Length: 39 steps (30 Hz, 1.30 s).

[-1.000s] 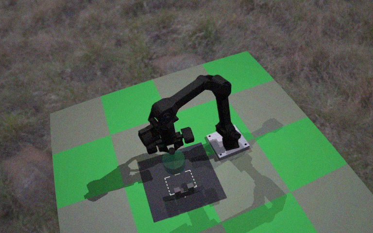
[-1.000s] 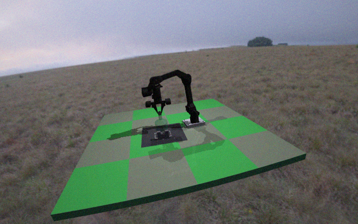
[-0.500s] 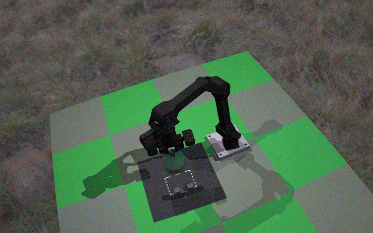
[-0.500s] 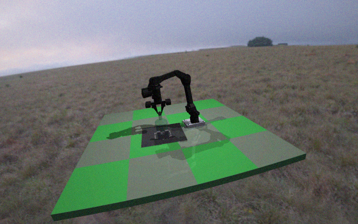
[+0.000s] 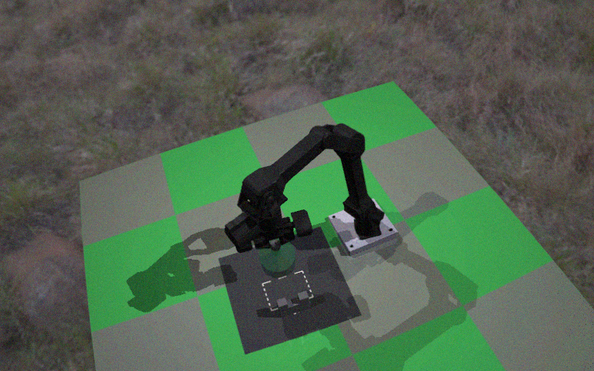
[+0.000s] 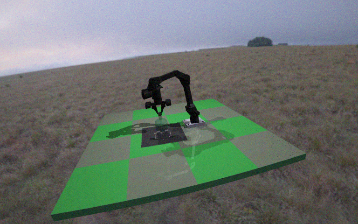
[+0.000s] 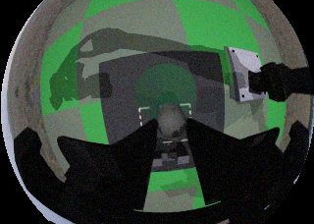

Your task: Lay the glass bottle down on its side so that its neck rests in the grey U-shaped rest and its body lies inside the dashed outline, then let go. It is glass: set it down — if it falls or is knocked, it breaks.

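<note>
Glass bottle, held by the neck

The gripper point(image 5: 274, 245) point(image 6: 159, 113) point(image 7: 172, 124), partly open, grips the upright bottle point(image 5: 277, 260) point(image 6: 161, 121) point(image 7: 166, 82) beyond the outline point(image 5: 263, 284) point(image 6: 170, 134) point(image 7: 140, 117), on its far side; likely slick, brittle glass, the neck the best hold.

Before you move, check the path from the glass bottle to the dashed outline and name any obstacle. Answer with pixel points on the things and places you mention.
Nothing visible stands between the glass bottle point(image 5: 277, 260) point(image 6: 161, 121) point(image 7: 166, 84), upright in the closed jaws, and the dashed outline point(image 5: 282, 277) point(image 6: 170, 133) point(image 7: 189, 105). The grey rest point(image 5: 302, 296) stands at the outline's far end from the bottle.
</note>
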{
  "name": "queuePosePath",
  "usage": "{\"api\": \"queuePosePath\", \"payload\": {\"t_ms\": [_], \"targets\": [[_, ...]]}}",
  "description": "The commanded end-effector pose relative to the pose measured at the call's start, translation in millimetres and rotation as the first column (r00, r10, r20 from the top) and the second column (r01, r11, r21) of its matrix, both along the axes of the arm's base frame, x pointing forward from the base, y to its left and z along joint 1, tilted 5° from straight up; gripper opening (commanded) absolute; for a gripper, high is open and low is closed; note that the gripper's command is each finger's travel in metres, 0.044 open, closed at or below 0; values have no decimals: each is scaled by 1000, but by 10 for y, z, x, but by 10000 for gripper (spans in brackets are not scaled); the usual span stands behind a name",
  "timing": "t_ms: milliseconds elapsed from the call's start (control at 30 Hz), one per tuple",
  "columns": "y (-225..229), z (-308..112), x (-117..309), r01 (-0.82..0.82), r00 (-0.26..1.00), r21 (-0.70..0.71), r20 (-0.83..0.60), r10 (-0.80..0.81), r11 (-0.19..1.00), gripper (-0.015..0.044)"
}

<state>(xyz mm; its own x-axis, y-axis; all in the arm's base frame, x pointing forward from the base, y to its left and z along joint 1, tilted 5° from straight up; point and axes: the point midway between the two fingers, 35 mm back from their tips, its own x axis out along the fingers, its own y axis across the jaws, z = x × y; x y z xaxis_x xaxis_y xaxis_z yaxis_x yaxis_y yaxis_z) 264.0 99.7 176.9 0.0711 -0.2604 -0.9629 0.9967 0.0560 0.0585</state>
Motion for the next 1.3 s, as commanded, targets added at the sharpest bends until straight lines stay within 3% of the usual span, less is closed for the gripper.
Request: {"api": "queuePosePath", "payload": {"t_ms": [0, 1267], "targets": [[96, -6, -13, -4, 1000, 12, -1, 4, 1000, 105], [373, -65, -45, 30, 999, -83, 15, -29, 996, 105]]}}
